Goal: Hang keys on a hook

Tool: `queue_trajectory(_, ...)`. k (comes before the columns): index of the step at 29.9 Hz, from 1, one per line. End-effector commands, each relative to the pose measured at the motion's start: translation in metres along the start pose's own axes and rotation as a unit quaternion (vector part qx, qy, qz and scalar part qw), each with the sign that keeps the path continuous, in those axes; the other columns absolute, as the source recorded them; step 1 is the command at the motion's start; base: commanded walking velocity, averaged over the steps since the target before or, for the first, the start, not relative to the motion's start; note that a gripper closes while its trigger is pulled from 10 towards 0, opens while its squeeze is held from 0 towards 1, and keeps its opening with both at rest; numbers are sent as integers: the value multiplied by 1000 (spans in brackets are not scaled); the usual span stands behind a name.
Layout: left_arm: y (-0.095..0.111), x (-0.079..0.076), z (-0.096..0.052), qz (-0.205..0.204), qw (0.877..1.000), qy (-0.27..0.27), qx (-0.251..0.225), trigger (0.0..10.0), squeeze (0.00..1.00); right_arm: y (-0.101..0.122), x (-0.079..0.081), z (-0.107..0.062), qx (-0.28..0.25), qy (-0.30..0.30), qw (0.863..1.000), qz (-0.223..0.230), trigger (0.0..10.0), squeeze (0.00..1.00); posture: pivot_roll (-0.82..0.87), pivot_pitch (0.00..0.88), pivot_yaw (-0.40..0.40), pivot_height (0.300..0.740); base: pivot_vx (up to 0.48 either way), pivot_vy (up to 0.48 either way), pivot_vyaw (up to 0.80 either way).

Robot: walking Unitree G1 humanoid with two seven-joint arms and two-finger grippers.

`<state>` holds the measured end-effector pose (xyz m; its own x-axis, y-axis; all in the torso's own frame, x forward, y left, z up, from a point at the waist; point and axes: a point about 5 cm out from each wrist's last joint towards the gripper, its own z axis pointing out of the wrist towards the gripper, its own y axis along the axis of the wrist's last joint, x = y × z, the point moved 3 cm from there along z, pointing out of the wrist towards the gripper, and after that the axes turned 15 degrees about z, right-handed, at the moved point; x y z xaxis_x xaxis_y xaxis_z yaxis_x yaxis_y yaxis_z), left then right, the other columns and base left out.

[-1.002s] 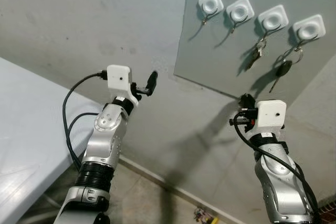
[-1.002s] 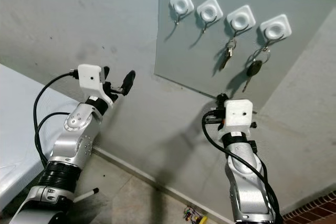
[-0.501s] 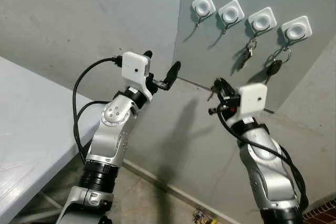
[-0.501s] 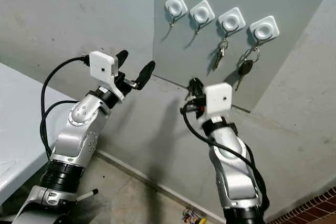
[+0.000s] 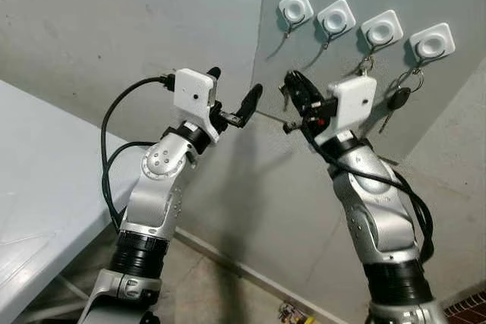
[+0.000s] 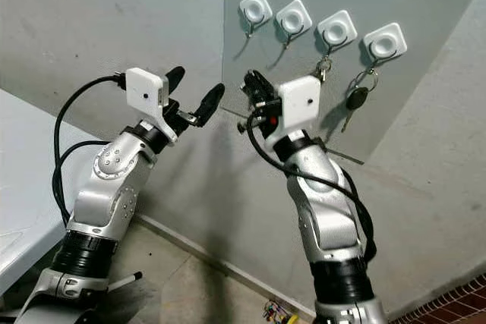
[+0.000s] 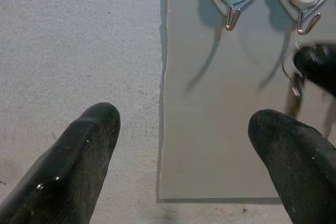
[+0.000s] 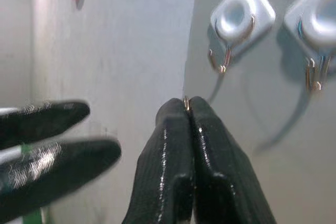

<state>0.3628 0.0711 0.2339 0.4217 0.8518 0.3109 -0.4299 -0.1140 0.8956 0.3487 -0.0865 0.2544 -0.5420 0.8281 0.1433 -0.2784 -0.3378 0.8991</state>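
**Key held up below the wall hooks**

Both arms are seen raised toward a grey panel [image 5: 334, 73] on the concrete wall. The left gripper [image 5: 234, 100] is held released, its two black fingers [image 7: 79, 156] spread wide and empty just beside the panel's edge. The right gripper [image 5: 292, 90] is clenched, its fingers [image 8: 189, 145] pressed together on a key [image 8: 186, 101], of which a small brass-coloured tip is caught between the fingertips in the right wrist view; in the head views a thin metal piece hangs below that gripper. The key is held in the air near the panel, below the two bare hooks.

On the panel four white square hooks are fixed in a row. The first hook [image 6: 256, 9] and second hook [image 6: 292, 16] from the left are bare. A small bunch of keys [image 6: 324, 68] is hung on the third, partly behind the right wrist's white housing, and a black-headed key [image 6: 355, 99] on a ring on the fourth. The bare hooks' wire prongs are shown closely in the left wrist view. A table edge [image 5: 30, 187] is seen at left.
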Motion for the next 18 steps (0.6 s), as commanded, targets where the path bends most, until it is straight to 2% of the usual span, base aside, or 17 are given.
queue_trajectory(1,5,-1,0,0,1000,-2,-5,10000,0,8,-3,6,-14,1,1000,3,10000,0,18,71,-56,740,0,0,0)
queue_trajectory(8,5,-1,-2,-1,1000,1,-2,10000,0,15,-4,22,-24,-2,1000,7,10000,0,23,83,-59,740,0,0,0)
queue_trajectory(18,6,0,-4,-1,1000,5,2,10000,0,20,0,37,-38,-6,998,41,10000,0,38,88,-64,740,0,0,0)
